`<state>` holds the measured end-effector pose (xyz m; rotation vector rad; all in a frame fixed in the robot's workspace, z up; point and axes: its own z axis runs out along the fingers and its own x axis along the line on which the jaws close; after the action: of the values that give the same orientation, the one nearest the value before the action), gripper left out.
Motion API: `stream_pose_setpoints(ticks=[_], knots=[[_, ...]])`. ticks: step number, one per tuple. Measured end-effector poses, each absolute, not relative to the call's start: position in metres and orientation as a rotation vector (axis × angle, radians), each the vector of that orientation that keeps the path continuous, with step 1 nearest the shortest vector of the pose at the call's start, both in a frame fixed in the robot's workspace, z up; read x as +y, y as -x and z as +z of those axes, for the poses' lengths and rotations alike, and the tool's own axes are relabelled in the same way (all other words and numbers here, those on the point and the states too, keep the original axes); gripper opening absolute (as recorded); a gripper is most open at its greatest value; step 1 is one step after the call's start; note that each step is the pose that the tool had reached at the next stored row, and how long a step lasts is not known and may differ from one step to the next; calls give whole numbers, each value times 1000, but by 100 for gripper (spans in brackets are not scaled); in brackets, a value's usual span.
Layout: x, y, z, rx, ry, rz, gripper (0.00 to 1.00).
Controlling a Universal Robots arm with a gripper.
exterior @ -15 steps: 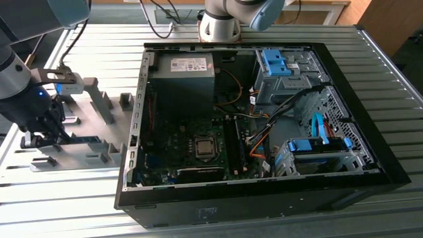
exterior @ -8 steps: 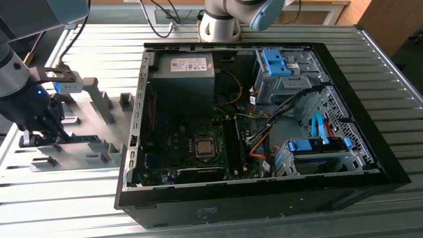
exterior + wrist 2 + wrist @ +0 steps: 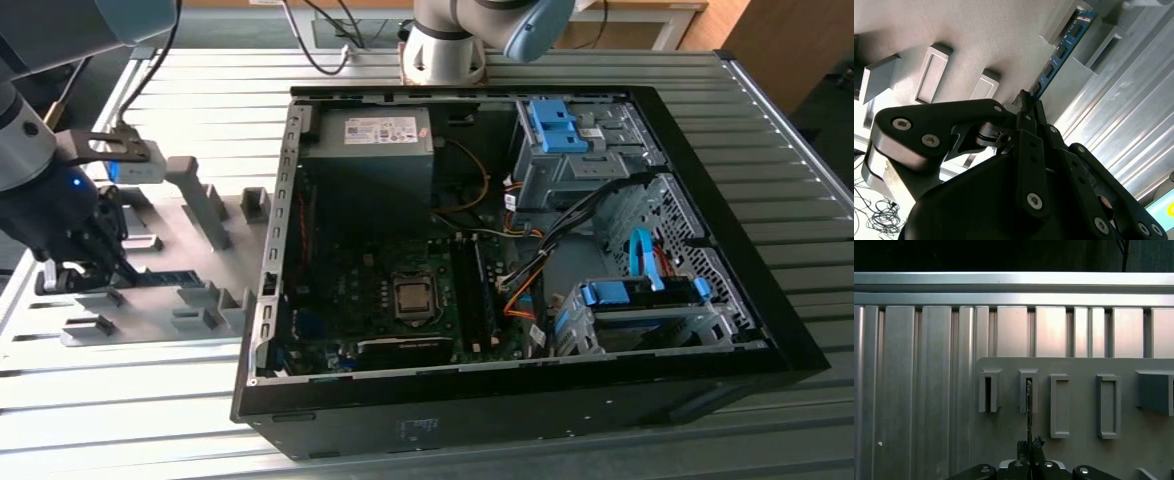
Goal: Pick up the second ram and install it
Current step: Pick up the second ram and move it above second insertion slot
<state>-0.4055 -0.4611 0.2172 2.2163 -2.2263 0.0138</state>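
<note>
The second ram (image 3: 1061, 47) is a slim blue-green board with dark chips, held on edge above a slot of the grey fixture plate (image 3: 979, 30). In the first wrist view the second ram (image 3: 1029, 405) shows edge-on, running over a small grey slot block. My gripper (image 3: 1030, 100) is at one end of the stick, its dark fingers pressed against both faces. In the exterior view my gripper (image 3: 83, 268) is low over the fixture plate (image 3: 200, 300) at that view's left, with the ram (image 3: 163, 275) showing as a short blue strip beside it.
An open black computer case (image 3: 747, 330) lies at the centre and the exterior view's right, with motherboard (image 3: 387, 290), dark memory slots (image 3: 470, 290), blue drive-bay clips (image 3: 554, 125) and loose cables. Several grey fixture blocks (image 3: 200, 205) stand on the plate. Ribbed aluminium tabletop (image 3: 914, 390) surrounds everything.
</note>
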Motion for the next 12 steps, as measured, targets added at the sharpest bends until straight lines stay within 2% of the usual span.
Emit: stream_pose_setpoints(ticks=[12], knots=[[-461, 406, 225, -2226, -2216, 14, 14]])
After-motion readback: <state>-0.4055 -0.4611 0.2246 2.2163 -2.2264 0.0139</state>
